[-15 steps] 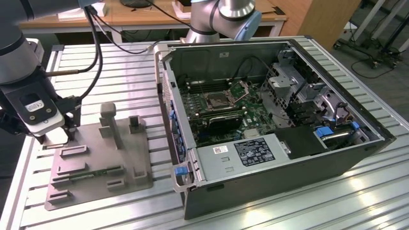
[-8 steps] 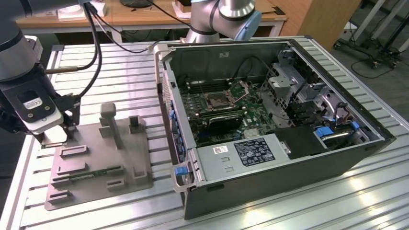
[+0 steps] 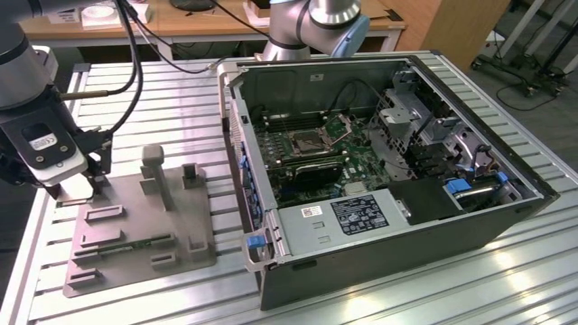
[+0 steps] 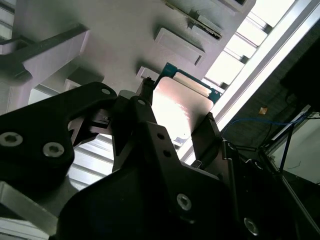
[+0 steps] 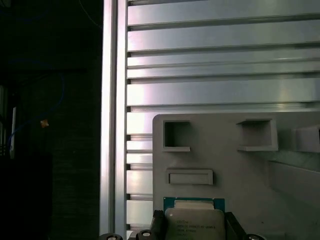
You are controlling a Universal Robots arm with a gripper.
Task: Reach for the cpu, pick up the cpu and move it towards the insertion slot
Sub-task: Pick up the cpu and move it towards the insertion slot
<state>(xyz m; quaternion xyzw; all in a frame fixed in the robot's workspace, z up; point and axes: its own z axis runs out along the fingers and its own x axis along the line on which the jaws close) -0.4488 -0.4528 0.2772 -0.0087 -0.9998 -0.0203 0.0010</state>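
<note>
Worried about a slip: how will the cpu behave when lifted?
The cpu looks like a thin rigid plate, so it likely won't flex. Its smooth metal top reflects light, so the edges held by the end effector may be slippery. Being flat, it shouldn't roll.

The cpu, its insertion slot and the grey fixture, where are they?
the cpu (image 4: 180, 107), second wrist view, on its metal top.
the insertion slot (image 3: 309, 141), exterior view, on the dark socket middle.
the grey fixture (image 3: 135, 220), exterior view, on its bare flat base.

High exterior view looks down; both wrist views hug fixture (image 5: 225, 165) (image 4: 115, 35).
</note>
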